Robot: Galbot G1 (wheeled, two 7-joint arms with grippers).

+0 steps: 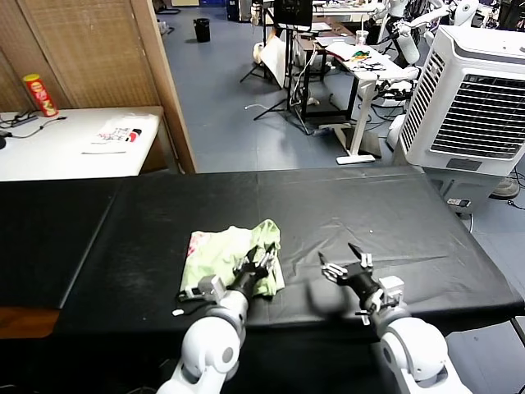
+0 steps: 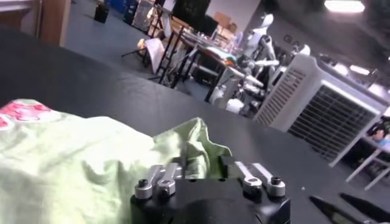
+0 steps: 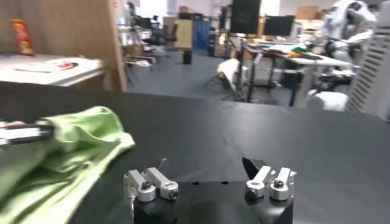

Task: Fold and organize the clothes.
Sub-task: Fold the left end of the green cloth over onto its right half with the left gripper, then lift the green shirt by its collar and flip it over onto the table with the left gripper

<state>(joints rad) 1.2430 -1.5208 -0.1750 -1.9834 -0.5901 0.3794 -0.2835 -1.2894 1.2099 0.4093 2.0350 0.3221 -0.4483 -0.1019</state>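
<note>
Black surface lies bare right of the shirt (bunched, near edge). Left gripper fingers apart over its right edge; right gripper apart, beside it.

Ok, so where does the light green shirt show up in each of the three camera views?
Head view: the shirt lies bunched on the black table cover, left of centre, with the left gripper over its right edge.
Left wrist view: the shirt fills the lower left.
Right wrist view: it sits at the left edge.
Shared landmark: the white air cooler.
</note>
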